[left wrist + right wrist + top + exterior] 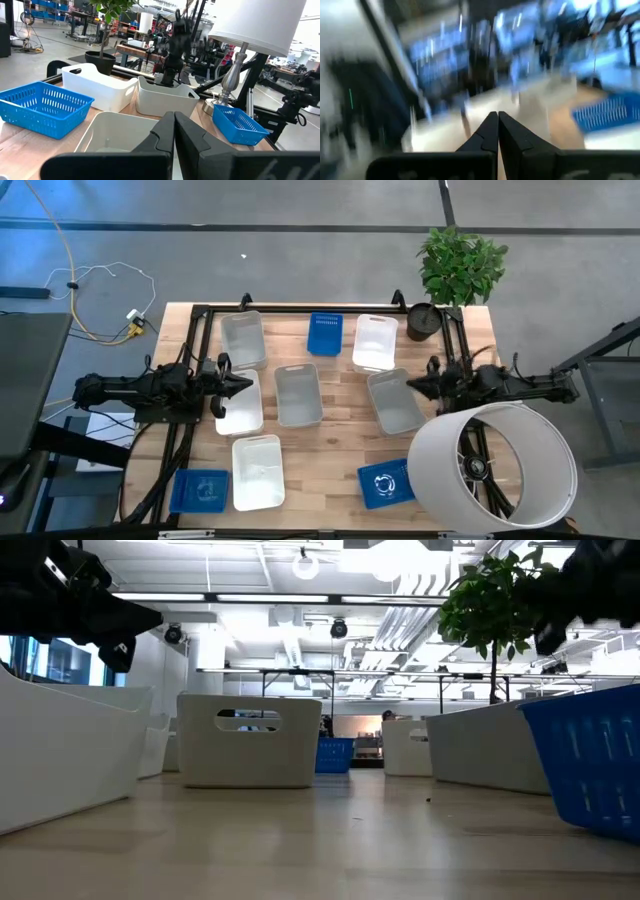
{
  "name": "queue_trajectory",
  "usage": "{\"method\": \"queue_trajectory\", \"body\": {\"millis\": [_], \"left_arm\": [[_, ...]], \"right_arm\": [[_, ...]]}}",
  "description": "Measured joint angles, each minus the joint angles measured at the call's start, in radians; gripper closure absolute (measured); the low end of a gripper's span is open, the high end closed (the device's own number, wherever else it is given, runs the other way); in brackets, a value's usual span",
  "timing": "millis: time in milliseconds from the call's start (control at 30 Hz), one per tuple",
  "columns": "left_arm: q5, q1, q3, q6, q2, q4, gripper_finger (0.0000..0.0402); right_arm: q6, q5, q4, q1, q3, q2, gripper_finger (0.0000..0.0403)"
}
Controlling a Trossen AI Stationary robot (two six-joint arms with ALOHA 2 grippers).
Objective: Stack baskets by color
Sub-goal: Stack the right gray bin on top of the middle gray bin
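Several baskets lie apart on the wooden table, each flat on its base. In the far row are a grey one (243, 338), a blue one (325, 334) and a white one (375, 341). The middle row has a white one (240, 402) and two grey ones (298, 393) (394, 400). Near the front edge sit a white one (257, 471) and two blue ones (199, 490) (385, 484). My left gripper (243, 384) (174, 127) is shut and level above the middle white basket's far edge. My right gripper (410, 384) (498, 125) is shut beside the right grey basket, and holds nothing.
A lamp with a big white shade stands over the near right corner, next to the right arm. A black pot (424, 320) with a green plant (460, 265) sits at the far right corner. A black frame (300, 309) runs along the far edge.
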Motion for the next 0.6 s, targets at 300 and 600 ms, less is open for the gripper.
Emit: {"method": "queue_trajectory", "body": {"millis": [300, 600], "left_arm": [[0.0, 0.0, 0.0, 0.0, 0.0, 0.0, 0.0401], [0.0, 0.0, 0.0, 0.0, 0.0, 0.0, 0.0401]], "right_arm": [[-0.084, 0.169, 0.493, 0.0, 0.002, 0.021, 0.0402], [-0.002, 0.253, 0.401, 0.0, 0.144, 0.185, 0.0359]]}}
